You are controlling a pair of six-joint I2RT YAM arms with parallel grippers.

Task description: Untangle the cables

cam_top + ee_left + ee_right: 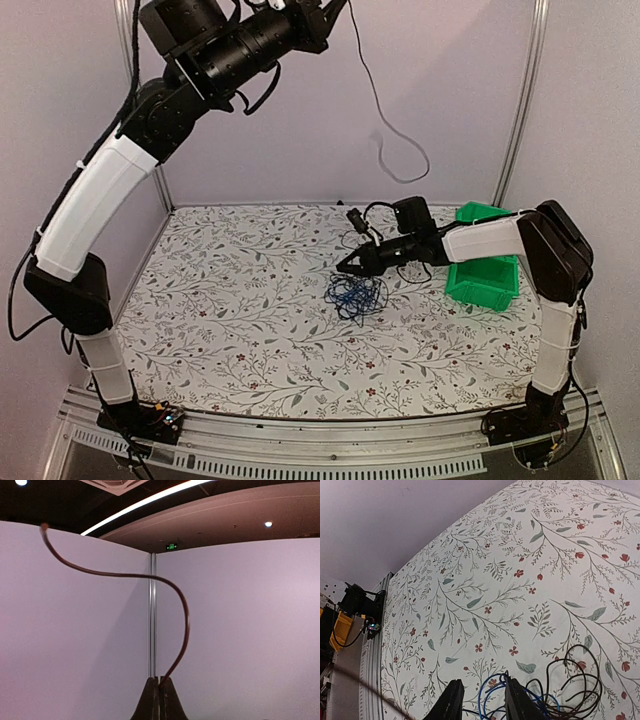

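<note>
1. The left claw (159, 697), high above the desk (230, 340), is pressed together on one black cable (185, 620). This cable hangs free in the air.
2. The right claw (482, 682) stands apart, low over the tangle (357, 295), with nothing between its fingers.
3. The tangle lies near the middle of the desk, a little toward the right edge and the green bin (485, 282).
4. I judge that one cable is out and most of the work is left.
5. How many black cables are in the tangle is hard to see.

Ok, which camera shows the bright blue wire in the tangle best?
Top external: the whole bright blue wire lies coiled on the floral table, though small. Right wrist shows only a few blue loops, cut off at the bottom edge. Left wrist shows none of it.
</note>
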